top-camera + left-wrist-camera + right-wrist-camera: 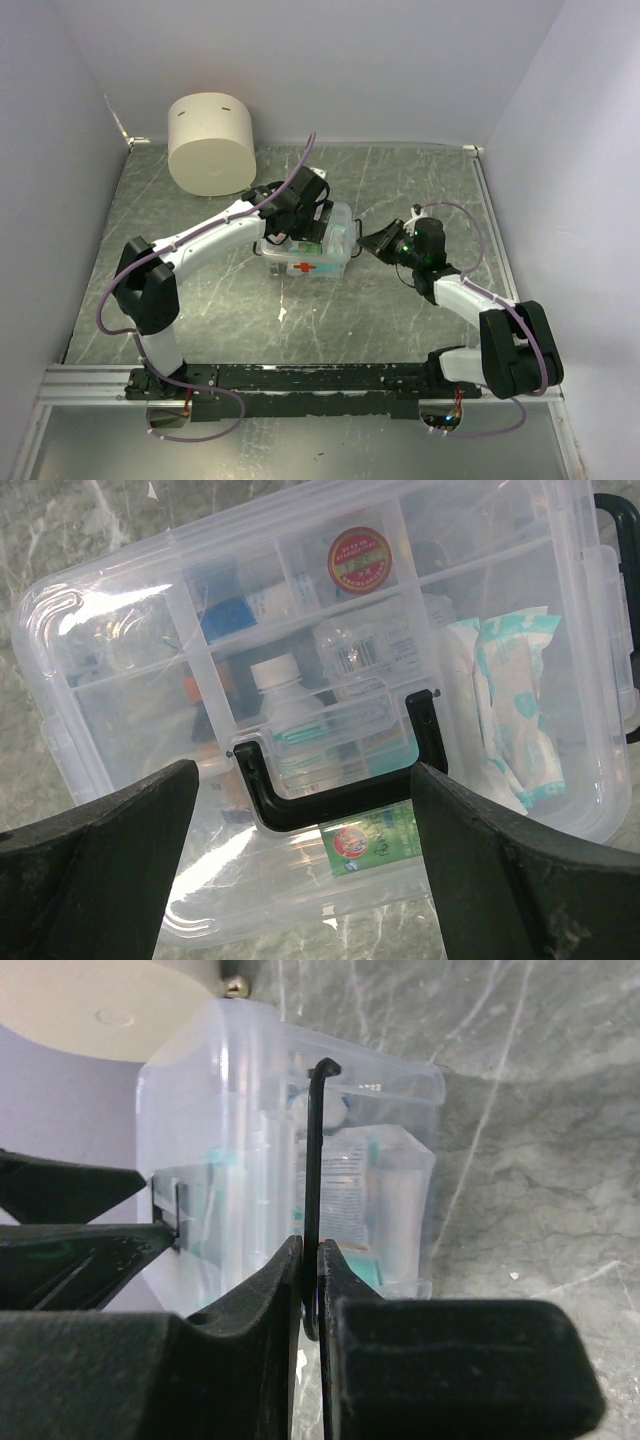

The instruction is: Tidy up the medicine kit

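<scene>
The medicine kit (335, 252) is a clear box with a red cross (303, 267) on its near side, lying mid-table with its lid shut. Bottles, packets and a gauze pack show through the lid (120, 680). Its black handle (340, 805) lies flat on the lid. My left gripper (298, 218) hovers over the kit, open, one finger on either side of the handle (305, 780). My right gripper (378, 240) is at the kit's right end, shut (312, 1250) on a thin black clasp (314, 1160) of the kit (400, 1130).
A large cream cylinder (210, 143) stands at the back left, also showing in the right wrist view (100, 1005). Grey walls close in the table on three sides. A metal rail (300, 378) runs along the near edge.
</scene>
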